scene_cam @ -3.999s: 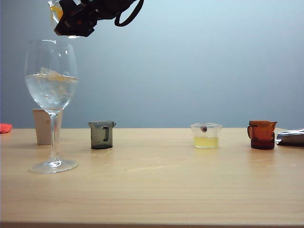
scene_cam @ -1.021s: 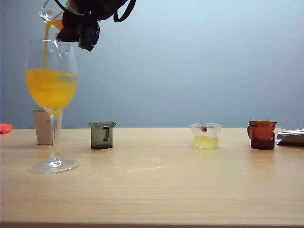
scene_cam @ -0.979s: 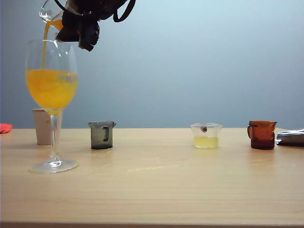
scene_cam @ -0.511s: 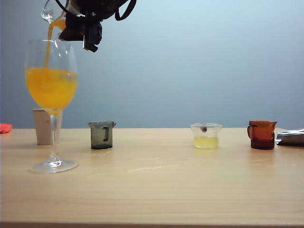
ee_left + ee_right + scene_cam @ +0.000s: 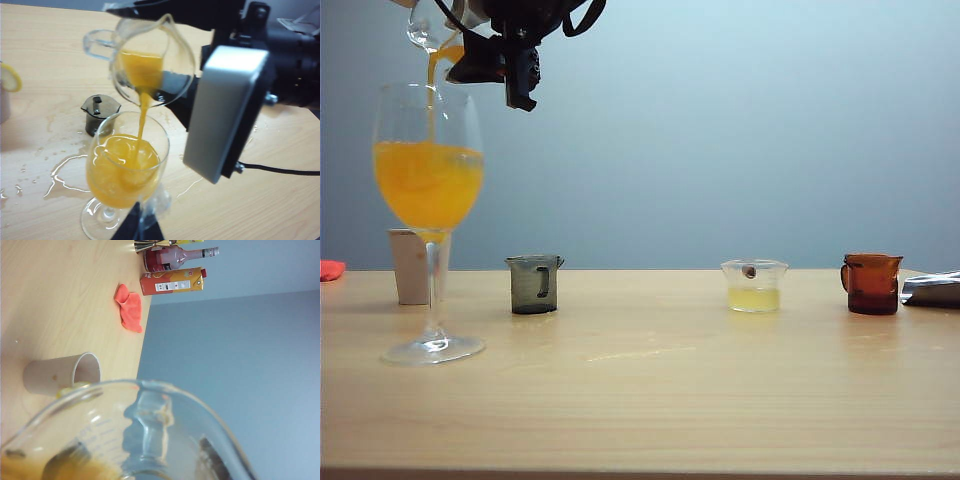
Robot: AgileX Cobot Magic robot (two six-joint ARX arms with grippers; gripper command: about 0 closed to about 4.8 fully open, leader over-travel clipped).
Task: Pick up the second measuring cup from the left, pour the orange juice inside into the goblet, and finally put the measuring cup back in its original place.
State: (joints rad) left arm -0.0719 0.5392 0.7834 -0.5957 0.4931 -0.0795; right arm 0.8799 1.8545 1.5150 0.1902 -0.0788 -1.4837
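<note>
The goblet (image 5: 428, 190) stands at the left of the table, its bowl about half full of orange juice (image 5: 428, 185). Above its rim my right gripper (image 5: 510, 50) is shut on the clear measuring cup (image 5: 432, 25), which is tipped steeply. A thin stream of juice (image 5: 142, 107) runs from the cup's lip (image 5: 150, 60) into the goblet (image 5: 127, 165). In the right wrist view the cup (image 5: 140, 430) fills the foreground, with dark fingers (image 5: 65, 460) seen through the glass. My left gripper (image 5: 137, 225) is shut, held well above the table.
A smoky grey cup (image 5: 534, 284), a clear cup of pale yellow liquid (image 5: 754, 285) and an amber cup (image 5: 871, 283) stand in a row. A tan paper cup (image 5: 410, 265) is behind the goblet. Spilled liquid (image 5: 60, 172) lies by the goblet. A red cloth (image 5: 129, 307) and a carton (image 5: 172, 281) sit far off.
The goblet's clear contents have turned orange as juice poured in. Over the last second my right wrist rolled and tipped the cup further; the stream still runs.
</note>
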